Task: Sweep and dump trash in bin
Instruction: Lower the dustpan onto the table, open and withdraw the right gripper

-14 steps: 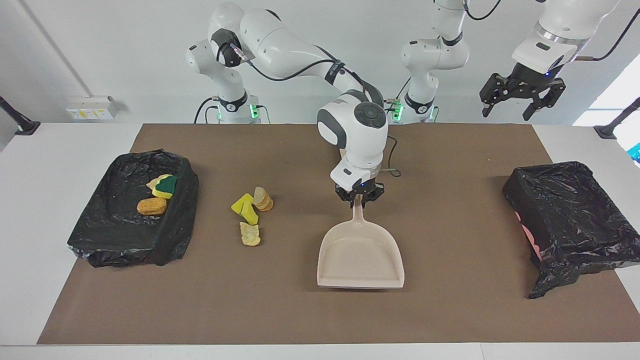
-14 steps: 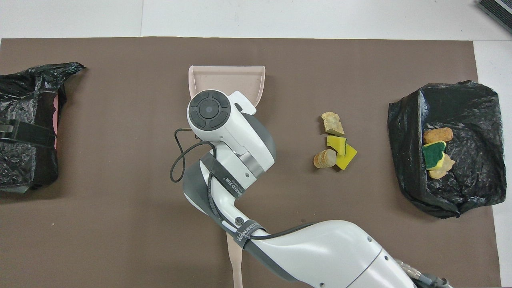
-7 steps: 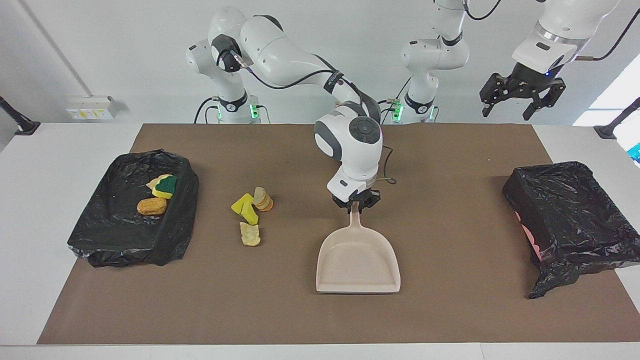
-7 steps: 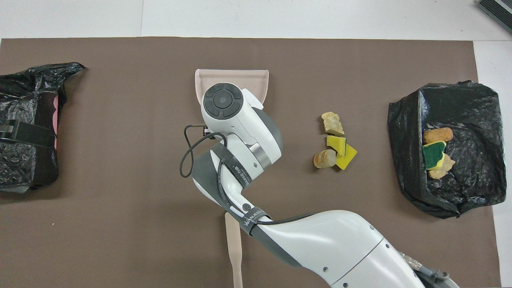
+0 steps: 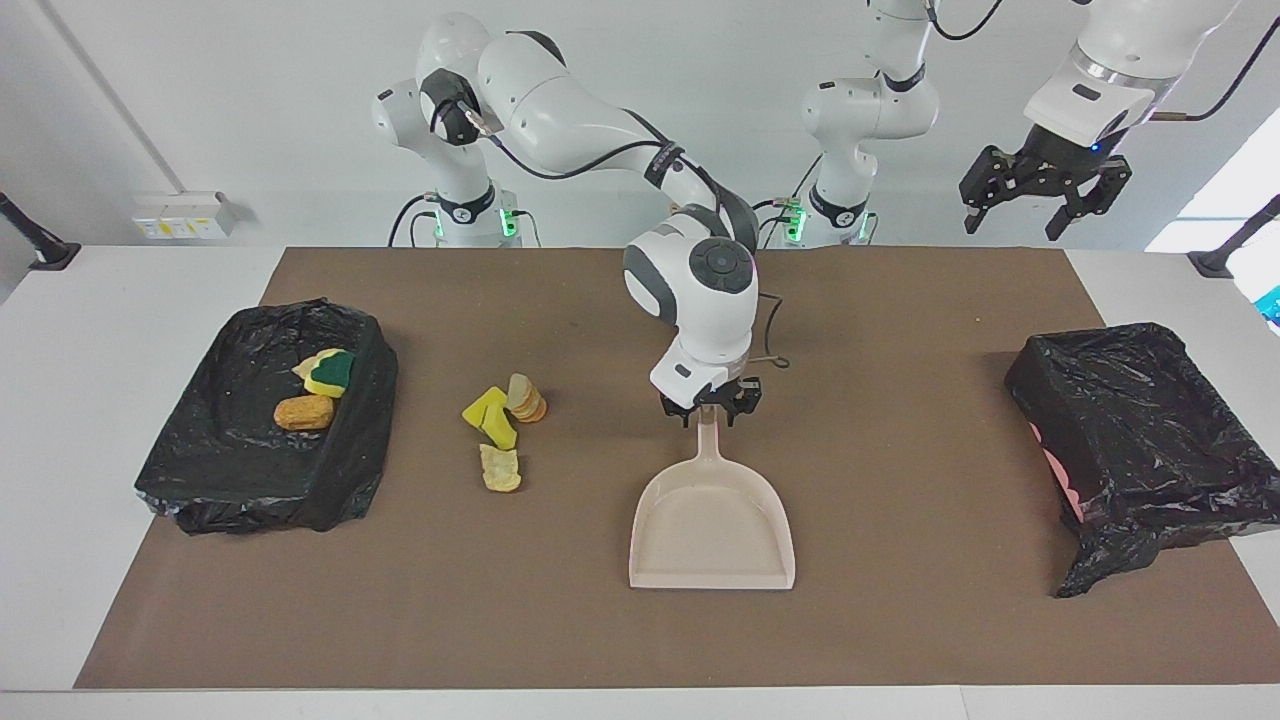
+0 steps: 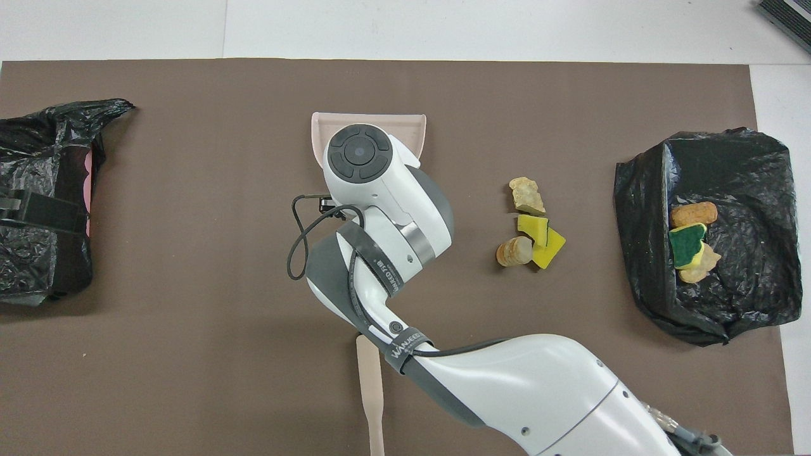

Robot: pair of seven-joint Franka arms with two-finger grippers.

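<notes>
- You have three scraps in the black-bagged bin; four yellow-and-tan trash scraps lie at the beige plastic dustpan's nine o'clock.
- Your right end effector is apart at its handle; your left end effector waits raised, apart.

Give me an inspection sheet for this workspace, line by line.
Surface: brown mat on a white table.
Job's things: four loose scraps on the mat beside the lined bin at the right arm's end; three binned scraps in it; second lined bin shows no trash; dustpan flat on the mat.
Clutter: beige handle near the robots, its end out of view.
Grippers: right gripper open at the dustpan's handle tip; left gripper open, raised, waiting.
Cables: black cable loops off the right arm's wrist.
Surroundings: wall socket box.
</notes>
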